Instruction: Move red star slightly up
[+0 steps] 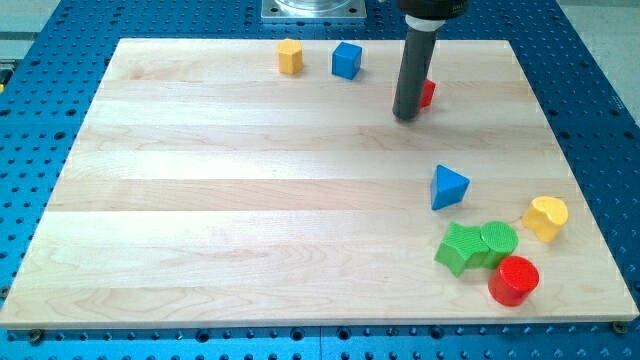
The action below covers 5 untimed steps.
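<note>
Near the view's top right, your tip [406,116] touches the red star [427,94], mostly hidden behind the rod. No pincer on this rig. Star sits well short of the counter [250,200] top edge still; the push has clear room left.

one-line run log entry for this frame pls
task: red star up | my tip: touching left side of red star, mostly hiding it | red star: near view's top, right of blue cube

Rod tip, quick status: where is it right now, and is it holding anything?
My tip: holds nothing, no pincer; it sits at the left edge of the red star, which the rod mostly hides.
</note>
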Each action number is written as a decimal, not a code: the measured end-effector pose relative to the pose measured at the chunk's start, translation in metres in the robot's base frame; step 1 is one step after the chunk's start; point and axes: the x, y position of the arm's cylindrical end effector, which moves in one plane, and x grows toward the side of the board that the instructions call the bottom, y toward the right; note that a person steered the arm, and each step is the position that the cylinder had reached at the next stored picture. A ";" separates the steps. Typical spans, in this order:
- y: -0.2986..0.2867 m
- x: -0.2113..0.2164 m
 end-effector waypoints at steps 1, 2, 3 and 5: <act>0.000 0.001; 0.003 0.006; -0.009 0.006; -0.004 0.012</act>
